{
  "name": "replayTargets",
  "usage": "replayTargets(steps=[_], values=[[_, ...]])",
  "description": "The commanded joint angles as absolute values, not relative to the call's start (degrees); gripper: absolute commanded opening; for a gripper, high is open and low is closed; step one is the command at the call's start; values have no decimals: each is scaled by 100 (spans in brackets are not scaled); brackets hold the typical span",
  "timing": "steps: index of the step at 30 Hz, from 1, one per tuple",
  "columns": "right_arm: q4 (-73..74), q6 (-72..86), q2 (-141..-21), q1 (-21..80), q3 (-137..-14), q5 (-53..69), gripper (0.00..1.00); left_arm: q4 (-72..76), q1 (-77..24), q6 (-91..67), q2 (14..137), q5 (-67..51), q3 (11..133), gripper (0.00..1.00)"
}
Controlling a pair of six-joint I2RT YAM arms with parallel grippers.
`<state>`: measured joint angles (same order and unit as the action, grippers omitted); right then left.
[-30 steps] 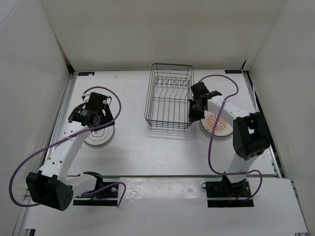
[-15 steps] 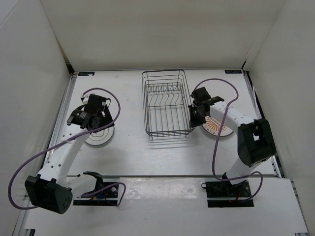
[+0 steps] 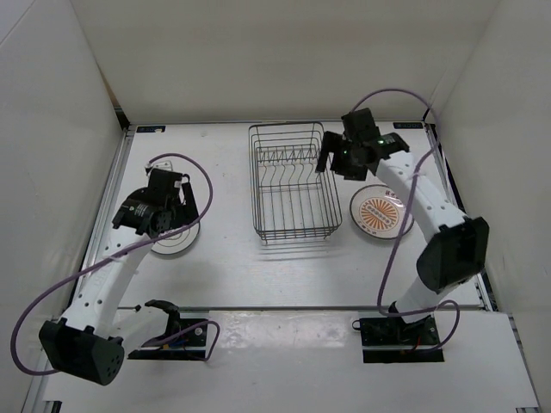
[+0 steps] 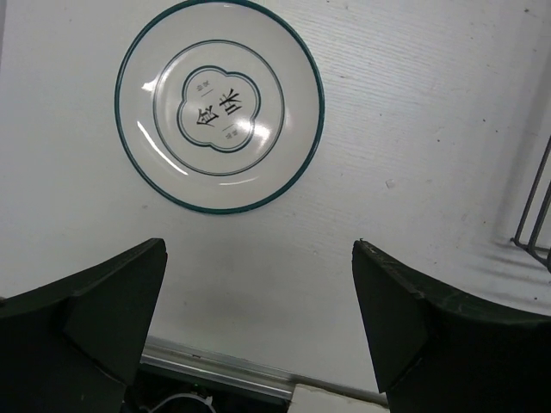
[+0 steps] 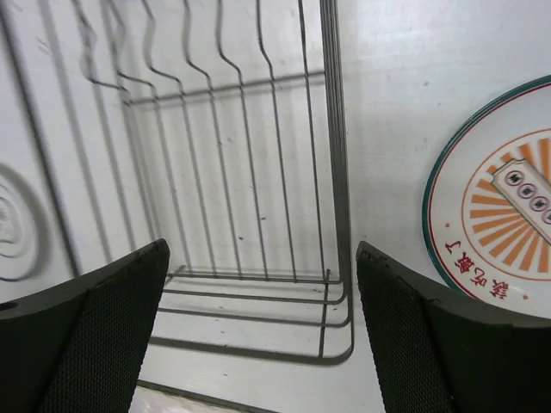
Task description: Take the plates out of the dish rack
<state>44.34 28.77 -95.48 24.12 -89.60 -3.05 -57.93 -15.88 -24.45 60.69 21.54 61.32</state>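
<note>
Standing wide open and empty: both grippers.
Right gripper [image 3: 334,160] hovers over the right wall of the dish rack [image 3: 293,200]; orange-patterned plate [image 3: 379,215] lies flat on the table [image 3: 232,258] just beside the rack's right wall, nearer the arm bases. Left gripper [image 4: 258,318] hangs by the green-rimmed plate [image 4: 219,103], which lies flat, well left of the rack.

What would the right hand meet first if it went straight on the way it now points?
Probably the dish rack: its wire side and corner lie straight ahead of the open right hand, though depth is unclear. The orange-patterned plate lies beside that line.
</note>
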Motion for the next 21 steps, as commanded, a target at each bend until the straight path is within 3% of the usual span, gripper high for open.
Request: replayTargets(steps=[1,9,14,21], values=[[4948,3225,-8772,2364,-9316,-764,90,-5292,-1617,-1742,5670,1742,5924,99],[7047,3928,-7463,2373,-8799,-2441,90,-4809,-1670,-986,5125,388,5564,99],[6978,3604,-6180,2373,-7770,-2741,90,-4158,-1740,-527,4537,123,4878,99],[7857,3348,-6056,2373,-7998,-3531,90,-4421,-1740,-1767,3432,386,4291,99]])
